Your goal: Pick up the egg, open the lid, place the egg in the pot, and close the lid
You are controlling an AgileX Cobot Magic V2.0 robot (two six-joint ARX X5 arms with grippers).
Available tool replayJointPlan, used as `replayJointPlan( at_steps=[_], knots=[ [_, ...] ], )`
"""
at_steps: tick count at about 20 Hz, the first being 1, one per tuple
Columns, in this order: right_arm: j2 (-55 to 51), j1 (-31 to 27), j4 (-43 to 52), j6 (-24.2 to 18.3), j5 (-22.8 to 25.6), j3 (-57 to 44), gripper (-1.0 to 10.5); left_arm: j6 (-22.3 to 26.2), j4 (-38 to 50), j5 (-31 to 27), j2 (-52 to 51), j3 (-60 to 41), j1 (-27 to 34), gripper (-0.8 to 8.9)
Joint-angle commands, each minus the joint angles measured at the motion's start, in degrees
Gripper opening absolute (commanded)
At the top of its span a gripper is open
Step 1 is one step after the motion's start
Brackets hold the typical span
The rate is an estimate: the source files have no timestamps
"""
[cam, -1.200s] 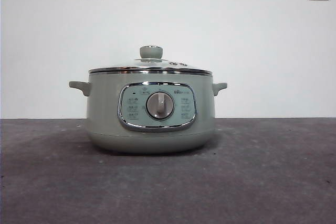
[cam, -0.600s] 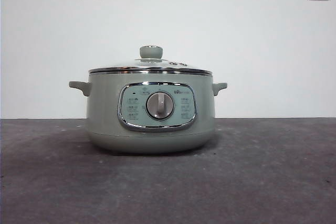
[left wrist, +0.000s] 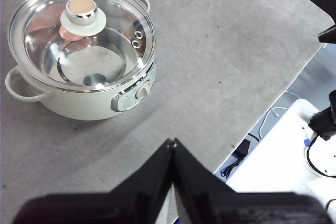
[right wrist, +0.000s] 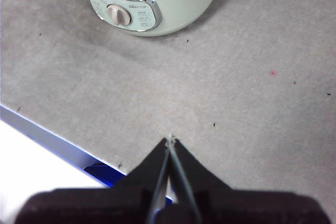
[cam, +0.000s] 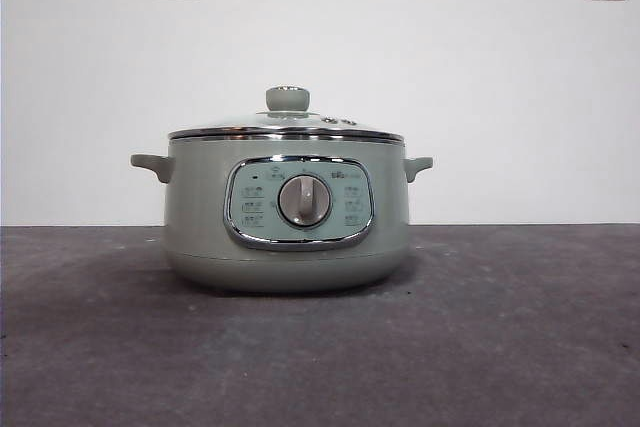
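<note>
The table [left wrist: 236, 51] is grey and bare around the pot [cam: 288, 217], which stands upright on it, well ahead of both grippers and touched by neither. The pot looks heavy and stable, unlikely to shift when its cover is lifted.

The lid [left wrist: 110, 30] sits closed and level on the pot's rim. Being glass with a chrome edge, it is judged rigid, slippery and breakable. The round knob [left wrist: 83, 13] at its centre is the only sound place to grip; a straight lift is advised.

The egg [left wrist: 71, 31] appears only in the left wrist view, as a brown-orange oval seen through the glass just beside the knob. It lies inside the pot. It would be light, smooth and fragile, best taken across its narrow middle with gentle pressure.

The left gripper [left wrist: 171, 141] is clenched with nothing held, hanging above the table short of the pot's dial side. The right gripper [right wrist: 170, 139] is likewise pressed together and empty, over bare table before the front panel.
</note>
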Motion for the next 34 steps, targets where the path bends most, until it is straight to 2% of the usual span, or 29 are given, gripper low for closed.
replayJointPlan(
  at_steps=[1, 6, 8, 10, 14, 16, 18, 20, 21, 25, 30, 34],
  knots=[
    [0.02, 0.11, 0.15, 0.68, 0.28, -0.48, 0.0, -0.09, 0.22, -0.15, -0.02, -0.20, -0.22, -0.03],
    [0.02, 0.09, 0.09, 0.68, 0.28, -0.48, 0.0, -0.09, 0.22, -0.13, 0.50, -0.17, -0.22, -0.04],
    [0.02, 0.11, 0.00, 0.68, 0.28, -0.48, 0.0, 4.50, 0.24, -1.73, 1.03, -0.11, -0.20, -0.03],
    [0.02, 0.11, -0.02, 0.66, 0.28, -0.48, 0.0, 4.66, 0.85, -3.82, 1.09, -0.11, 0.28, -0.03],
    [0.02, 0.11, 0.00, 0.68, 0.28, -0.48, 0.0, 10.54, 9.64, -4.74, -0.20, -0.17, 1.86, -0.03],
    [0.02, 0.11, -0.02, 0.68, 0.26, -0.48, 0.0, 14.97, 16.04, -4.02, -2.36, -0.63, 6.08, -0.03],
    [0.02, 0.11, -0.02, 0.68, 0.26, -0.48, 0.0, 19.06, 24.26, 1.33, -6.10, -4.35, 12.63, -0.03],
    [0.02, 0.09, -0.02, 0.68, 0.28, -0.48, 0.0, 19.89, 33.83, 7.45, -12.28, -13.07, 19.21, -0.03],
    [0.02, 0.11, -0.02, 0.68, 0.28, -0.48, 0.0, 19.87, 38.40, 7.76, -16.00, -18.80, 21.92, -0.03],
    [0.02, 0.11, -0.02, 0.68, 0.26, -0.48, 0.0, 18.88, 54.45, 3.21, -30.60, -43.78, 29.42, -0.04],
    [0.02, 0.09, -0.02, 0.68, 0.26, -0.48, 0.0, 14.40, 64.13, 2.60, -45.40, -69.90, 33.27, -0.03],
    [0.02, 0.09, -0.02, 0.68, 0.28, -0.48, 0.0, 7.48, 69.11, 1.79, -53.79, -84.80, 34.14, -0.03]
  ],
)
